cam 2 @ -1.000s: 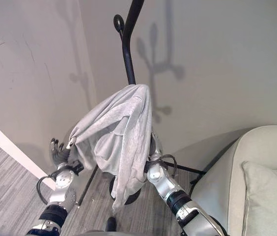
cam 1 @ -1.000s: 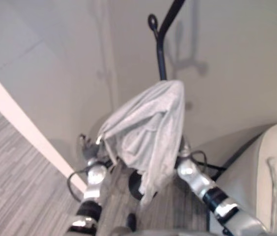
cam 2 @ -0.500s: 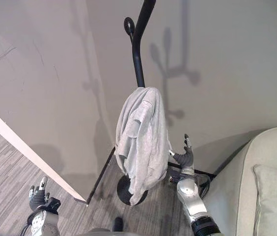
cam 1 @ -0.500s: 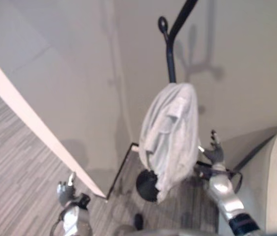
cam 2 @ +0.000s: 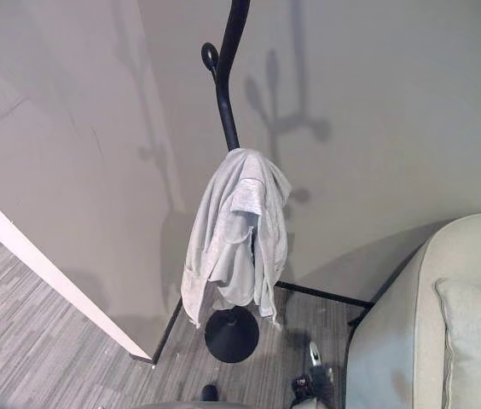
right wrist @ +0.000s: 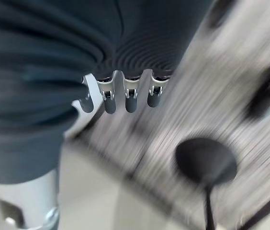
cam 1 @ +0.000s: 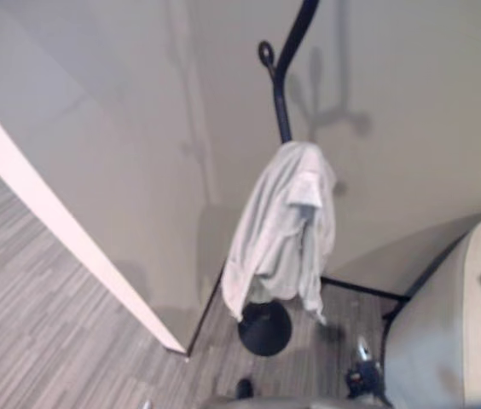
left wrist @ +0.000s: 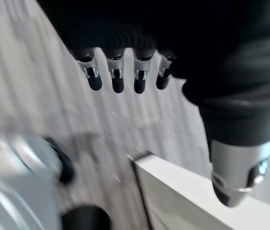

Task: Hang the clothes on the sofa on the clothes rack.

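a pale baseboard [cam 2: 49,271] is running along the wall at the left, above grey striped flooring [cam 2: 27,358]. the left hand [left wrist: 125,79] is hanging empty over that floor in its wrist view, fingers straight and loosely spread, holding nothing. in the middle, the light grey garment [cam 2: 234,239] is draping over the black clothes rack [cam 2: 223,94], bunched around the pole below a knobbed hook and hanging down to just above the round black base [cam 2: 232,334]. the right hand [right wrist: 125,98] is hovering low near that base, apart from the cloth, its fingers looking straight and relaxed, though the blur is making that hard to confirm. at the far right, the cream sofa [cam 2: 411,315] is sitting with a cushion [cam 2: 479,341] on it.
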Robot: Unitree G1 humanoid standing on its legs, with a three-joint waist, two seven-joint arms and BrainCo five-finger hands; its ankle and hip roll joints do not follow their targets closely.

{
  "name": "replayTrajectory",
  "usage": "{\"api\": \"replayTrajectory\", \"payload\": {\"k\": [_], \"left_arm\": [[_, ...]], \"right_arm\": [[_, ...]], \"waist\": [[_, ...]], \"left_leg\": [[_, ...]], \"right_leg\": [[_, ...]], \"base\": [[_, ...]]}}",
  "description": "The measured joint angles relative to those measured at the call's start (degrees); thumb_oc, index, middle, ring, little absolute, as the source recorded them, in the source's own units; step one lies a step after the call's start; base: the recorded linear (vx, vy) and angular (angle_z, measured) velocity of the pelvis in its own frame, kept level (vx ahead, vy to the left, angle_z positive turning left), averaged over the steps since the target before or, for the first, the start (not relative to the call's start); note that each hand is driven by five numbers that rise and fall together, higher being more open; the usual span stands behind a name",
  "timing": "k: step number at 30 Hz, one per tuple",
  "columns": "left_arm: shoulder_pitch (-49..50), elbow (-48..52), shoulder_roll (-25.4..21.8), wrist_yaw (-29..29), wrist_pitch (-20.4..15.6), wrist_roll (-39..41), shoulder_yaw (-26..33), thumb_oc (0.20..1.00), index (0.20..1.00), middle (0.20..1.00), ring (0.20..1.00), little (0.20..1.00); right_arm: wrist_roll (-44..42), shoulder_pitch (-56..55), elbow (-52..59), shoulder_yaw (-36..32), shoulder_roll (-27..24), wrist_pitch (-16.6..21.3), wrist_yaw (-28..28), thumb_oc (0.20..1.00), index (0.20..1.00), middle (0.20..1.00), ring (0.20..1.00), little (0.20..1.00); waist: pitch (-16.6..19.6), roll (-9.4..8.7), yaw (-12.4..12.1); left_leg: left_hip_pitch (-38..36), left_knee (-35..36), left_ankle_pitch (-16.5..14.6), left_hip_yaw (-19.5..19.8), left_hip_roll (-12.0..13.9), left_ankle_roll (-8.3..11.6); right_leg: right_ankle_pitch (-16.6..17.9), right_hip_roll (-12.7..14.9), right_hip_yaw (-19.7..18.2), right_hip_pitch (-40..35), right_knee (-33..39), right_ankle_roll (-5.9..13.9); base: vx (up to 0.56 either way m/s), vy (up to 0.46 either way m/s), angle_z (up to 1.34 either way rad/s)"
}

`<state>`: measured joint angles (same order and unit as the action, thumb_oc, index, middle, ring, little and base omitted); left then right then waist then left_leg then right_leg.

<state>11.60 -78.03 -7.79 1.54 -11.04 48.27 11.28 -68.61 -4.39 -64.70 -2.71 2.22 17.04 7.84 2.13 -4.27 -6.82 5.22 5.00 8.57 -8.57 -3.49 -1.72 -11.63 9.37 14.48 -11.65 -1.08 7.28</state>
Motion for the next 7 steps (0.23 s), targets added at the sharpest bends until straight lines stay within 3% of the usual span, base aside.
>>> {"api": "replayTrajectory", "payload": {"k": [2,7], "left_arm": [[-0.9,-1.4,0.0,-0.2,0.7,-0.1,-0.2,1.0,1.0,1.0,1.0,1.0],[-3.1,-1.1,0.1,-1.8,1.4,-2.3,-2.8,1.0,1.0,1.0,1.0,1.0]], "right_arm": [[-3.2,3.8,-9.2,-2.8,-1.1,-1.7,-1.7,1.0,1.0,1.0,1.0,1.0],[-6.5,6.2,-18.3,-5.3,-3.5,-5.6,-3.2,1.0,1.0,1.0,1.0,1.0]], "waist": [[0.2,-0.51,-0.1],[0.7,-1.2,-0.7]], "left_leg": [[0.0,0.0,0.0,0.2,0.0,0.06],[0.9,-0.1,0.2,1.6,-0.6,0.19]], "right_leg": [[-0.1,0.0,0.2,0.0,-0.1,0.08],[-0.3,-0.3,1.7,0.0,-0.1,0.12]], "base": [[0.01,-0.001,0.07],[-0.02,0.017,0.15]]}}
